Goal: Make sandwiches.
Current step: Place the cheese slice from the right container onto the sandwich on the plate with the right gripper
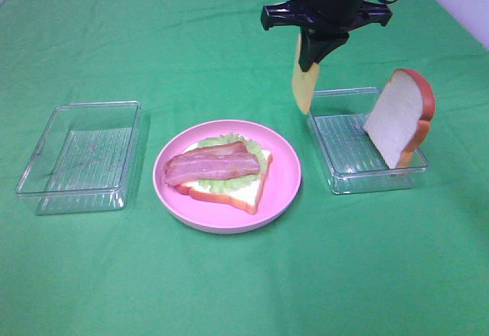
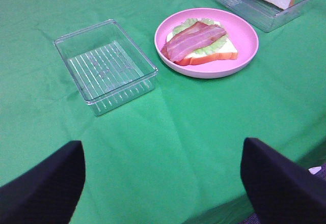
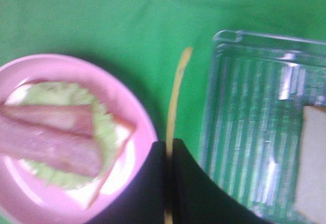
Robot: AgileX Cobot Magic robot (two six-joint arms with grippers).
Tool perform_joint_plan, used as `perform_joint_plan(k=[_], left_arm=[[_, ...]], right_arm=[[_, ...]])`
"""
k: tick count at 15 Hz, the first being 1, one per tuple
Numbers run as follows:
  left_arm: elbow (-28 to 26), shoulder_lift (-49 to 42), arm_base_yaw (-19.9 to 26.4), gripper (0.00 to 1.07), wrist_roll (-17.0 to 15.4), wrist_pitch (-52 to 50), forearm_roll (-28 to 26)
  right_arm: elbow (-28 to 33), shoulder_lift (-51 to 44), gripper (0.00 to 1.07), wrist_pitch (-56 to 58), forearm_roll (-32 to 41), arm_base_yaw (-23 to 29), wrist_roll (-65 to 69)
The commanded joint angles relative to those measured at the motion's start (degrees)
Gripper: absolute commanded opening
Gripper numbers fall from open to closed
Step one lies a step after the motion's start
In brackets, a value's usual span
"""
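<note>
Green cloth covers the whole worktop [image 1: 229, 290], lightly creased, with a little pale wall showing at both far corners and a bit of floor beyond the table edge; no other part of the room is in view.

On the cloth sit a round pink plate [image 1: 284, 169], an empty clear tray [image 1: 80, 156] on the left, and a second clear tray [image 1: 345, 169] on the right. The plate carries the half-built sandwich: a bread slice [image 1: 243, 193], lettuce [image 1: 223, 140] and bacon strips [image 1: 212, 163] on top. The second bread slice [image 1: 400, 117] leans upright against the right side of the right tray.

The right gripper [image 1: 312, 63] hangs above the gap between plate and right tray, its jaws closed on the top edge of the yellow cheese square [image 1: 303, 84], which dangles edge-down. The left gripper [image 2: 160, 180] waits back near the worktop's edge, jaws spread wide and holding nothing.

The main risk, as I judge it, is the thin grip: the cheese is pinched only by its upper margin, so a quick swing toward the plate could let it slip or twist out. Released while hanging vertical, it may land on its edge and fold, or slide off the bacon onto the plate rim or cloth. The bacon looks loosely laid, so a low pass could drag it off the lettuce. The leaning bread also looks unsteady; a knock to that tray could topple it.
</note>
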Motion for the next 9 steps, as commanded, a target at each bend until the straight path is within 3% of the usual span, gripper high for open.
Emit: perform_joint_plan(k=[1, 4, 5, 7, 9], left_arm=[[0.1, -1.2, -0.1, 0.79, 0.1, -0.6, -0.2], [0.1, -1.2, -0.1, 0.79, 0.1, -0.6, -0.2], [0.1, -1.2, -0.1, 0.79, 0.1, -0.6, -0.2], [0.1, -1.2, -0.1, 0.79, 0.1, -0.6, -0.2], [0.1, -1.2, -0.1, 0.79, 0.1, -0.6, -0.2]], right_arm=[[0.2, -0.5, 0.00, 3.8, 15.8, -0.1, -9.5], [5.8, 2.1, 0.00, 3.9, 39.6, 0.0, -22.0], [5.8, 2.1, 0.00, 3.9, 39.6, 0.0, -22.0], [8.1, 5.8, 0.00, 3.7, 48.1, 0.0, -24.4], [9.9, 8.8, 0.00, 0.5, 50.1, 0.0, -25.4]])
